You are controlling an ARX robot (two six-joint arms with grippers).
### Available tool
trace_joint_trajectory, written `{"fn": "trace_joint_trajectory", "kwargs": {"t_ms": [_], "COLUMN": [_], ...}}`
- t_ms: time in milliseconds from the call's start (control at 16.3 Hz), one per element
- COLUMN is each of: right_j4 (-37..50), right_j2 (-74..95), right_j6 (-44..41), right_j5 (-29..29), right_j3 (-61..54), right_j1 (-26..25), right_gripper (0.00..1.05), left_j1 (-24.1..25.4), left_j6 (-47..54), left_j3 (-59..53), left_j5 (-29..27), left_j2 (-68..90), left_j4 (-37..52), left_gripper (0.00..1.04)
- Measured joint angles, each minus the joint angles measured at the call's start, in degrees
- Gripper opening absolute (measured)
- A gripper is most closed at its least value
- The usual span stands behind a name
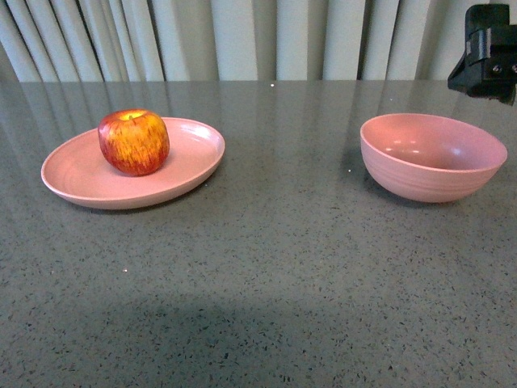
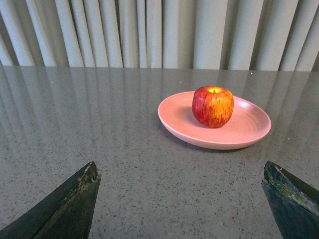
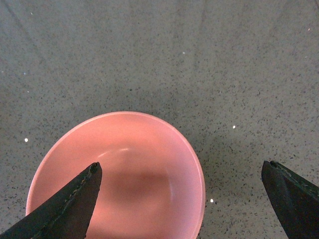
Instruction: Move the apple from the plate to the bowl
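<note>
The red, yellow-streaked apple sits on the shallow pink plate at the table's left; the left wrist view shows the same apple and plate some way beyond my open left gripper, whose jaws stand wide apart over bare table. The deep pink bowl stands empty at the right. My right gripper hangs open above the bowl, one finger over its inside, the other over the table beside it. Part of the right arm shows at the front view's top right.
A grey speckled tabletop runs between plate and bowl. Pale vertical curtains close off the far edge of the table.
</note>
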Motion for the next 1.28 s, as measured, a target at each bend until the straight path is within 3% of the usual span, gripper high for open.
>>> {"fn": "trace_joint_trajectory", "kwargs": {"t_ms": [673,734,979,1162,1285], "right_j4": [-2.34,-2.75,-3.96,-4.59,-4.57], "right_j2": [10.75,11.15,11.21,11.58,11.58], "right_j6": [2.01,2.05,2.51,3.48,3.82], "right_j5": [2.54,2.51,2.10,2.03,1.77], "right_j3": [3.82,4.13,5.29,6.10,6.78], "right_j1": [-1.88,-1.86,-1.46,-1.55,-1.55], "right_gripper": [0.98,0.92,0.50,0.05,0.02], "left_j1": [0.00,0.00,0.00,0.00,0.00], "left_j6": [0.00,0.00,0.00,0.00,0.00], "left_j3": [0.00,0.00,0.00,0.00,0.00], "left_j5": [0.00,0.00,0.00,0.00,0.02], "left_j2": [0.00,0.00,0.00,0.00,0.00], "left_j4": [0.00,0.00,0.02,0.00,0.00], "left_gripper": [0.98,0.98,0.98,0.98,0.98]}}
